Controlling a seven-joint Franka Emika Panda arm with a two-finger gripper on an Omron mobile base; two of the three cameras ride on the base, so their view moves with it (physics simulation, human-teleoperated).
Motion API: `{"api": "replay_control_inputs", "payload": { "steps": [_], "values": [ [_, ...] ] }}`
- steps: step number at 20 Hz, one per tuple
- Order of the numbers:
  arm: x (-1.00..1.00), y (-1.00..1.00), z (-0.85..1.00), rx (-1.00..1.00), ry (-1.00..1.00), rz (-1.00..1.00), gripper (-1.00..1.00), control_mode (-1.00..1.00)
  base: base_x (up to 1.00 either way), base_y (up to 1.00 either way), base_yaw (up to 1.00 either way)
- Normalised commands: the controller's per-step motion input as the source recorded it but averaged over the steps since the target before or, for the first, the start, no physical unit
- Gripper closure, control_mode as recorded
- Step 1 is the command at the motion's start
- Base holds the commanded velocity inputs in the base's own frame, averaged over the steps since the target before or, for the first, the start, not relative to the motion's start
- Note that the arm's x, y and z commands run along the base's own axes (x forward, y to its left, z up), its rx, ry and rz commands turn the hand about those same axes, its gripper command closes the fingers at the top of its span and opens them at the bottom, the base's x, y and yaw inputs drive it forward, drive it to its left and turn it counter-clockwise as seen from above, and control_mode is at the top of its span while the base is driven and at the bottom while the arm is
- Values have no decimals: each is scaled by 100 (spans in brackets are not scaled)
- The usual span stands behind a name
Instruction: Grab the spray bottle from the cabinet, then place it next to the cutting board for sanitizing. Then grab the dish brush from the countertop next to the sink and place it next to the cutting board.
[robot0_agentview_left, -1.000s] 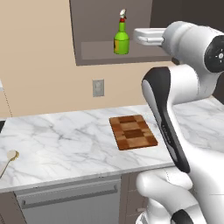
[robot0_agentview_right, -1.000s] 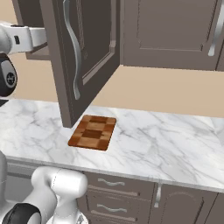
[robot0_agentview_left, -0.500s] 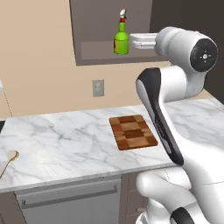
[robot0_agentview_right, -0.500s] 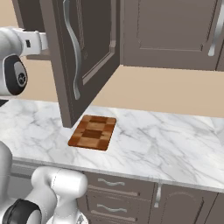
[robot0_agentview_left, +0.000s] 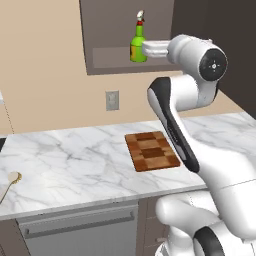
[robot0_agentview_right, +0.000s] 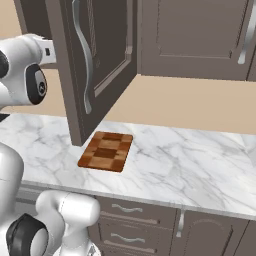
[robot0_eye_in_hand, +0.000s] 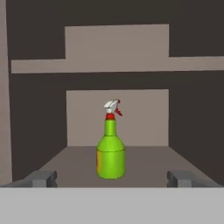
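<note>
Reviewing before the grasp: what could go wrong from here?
1. The spray bottle stands upright and narrow on the cabinet shelf; an off-centre approach by the open gripper might tip it.
2. The trigger nozzle sits high; gripping near the neck may slip, so the body looks safer.
3. The open cabinet door hangs over the cutting board, and could catch the arm on the way down.

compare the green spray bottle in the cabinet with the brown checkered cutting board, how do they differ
The bright green spray bottle stands upright; the brown checkered wooden cutting board lies flat. The bottle sits on the dark cabinet shelf; the board rests on the white marble countertop. The bottle is narrow-necked and rounded; the board is rectangular. The gripper holds neither.
</note>
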Motion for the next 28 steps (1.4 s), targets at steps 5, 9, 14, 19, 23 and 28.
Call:
{"api": "replay_control_inputs", "payload": {
  "steps": [5, 9, 14, 19, 23, 28],
  "values": [
    [49, 0, 0, 0, 0, 0, -100, -100, 0, 0, 0],
    [54, 0, 0, 0, 0, 0, -100, -100, 0, 0, 0],
    [45, 0, 0, 0, 0, 0, -100, -100, 0, 0, 0],
    [46, 11, 0, -1, 0, -2, -100, -100, 0, 0, 0],
    [47, 4, 0, 0, 0, -1, -100, -100, 0, 0, 0],
    [56, 7, 0, -1, 2, -1, -100, -100, 0, 0, 0]
  ]
}}
